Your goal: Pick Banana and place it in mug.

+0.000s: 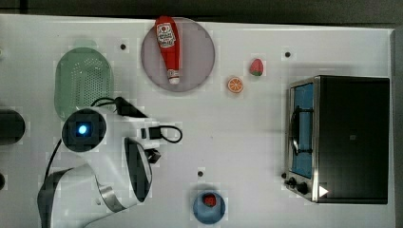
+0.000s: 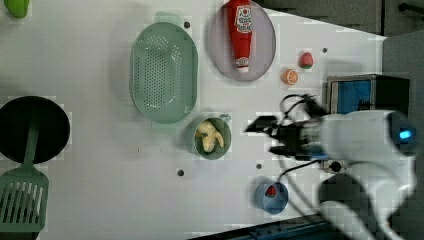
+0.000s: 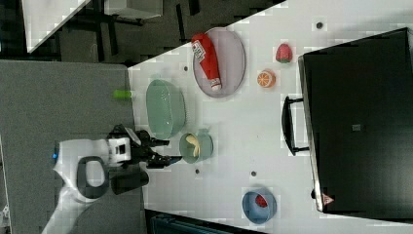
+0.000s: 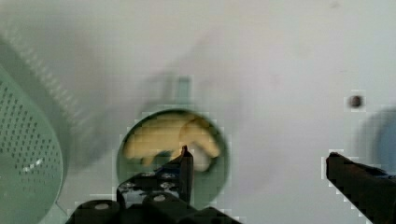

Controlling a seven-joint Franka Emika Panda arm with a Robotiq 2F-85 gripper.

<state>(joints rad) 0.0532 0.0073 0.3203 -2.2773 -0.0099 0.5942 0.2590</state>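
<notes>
White desk (image 2: 100,190) carries everything. Biggest item is the toaster oven (image 1: 351,137) at the top view's right edge. Next, the green colander (image 2: 163,72), then the grey plate (image 2: 220,55) with a ketchup bottle (image 2: 240,30) lying on it. Black pan (image 2: 30,127) and green spatula (image 2: 22,192) sit at the left view's left.

Mug (image 2: 214,138) stands just below the colander in the left view, handle toward the plate. Banana (image 2: 210,136) is already inside the mug, resting on its bottom, fully below the rim as far as I can tell. Placement looks done.

Claw (image 2: 267,137) hangs to the left view's right of the mug, fingers spread wide, holding nothing, clear of the rim.

Handling call: banana looks like a light, rigid plastic toy, lumpy and a bit slick. If a regrasp were needed, take it across the narrow mid-section, not the tapered ends. Mug looks light too, so a bump could tip it.

Small stuff: blue cup (image 2: 271,197) holding a red berry, orange slice (image 2: 289,76), strawberry (image 2: 306,60).
</notes>
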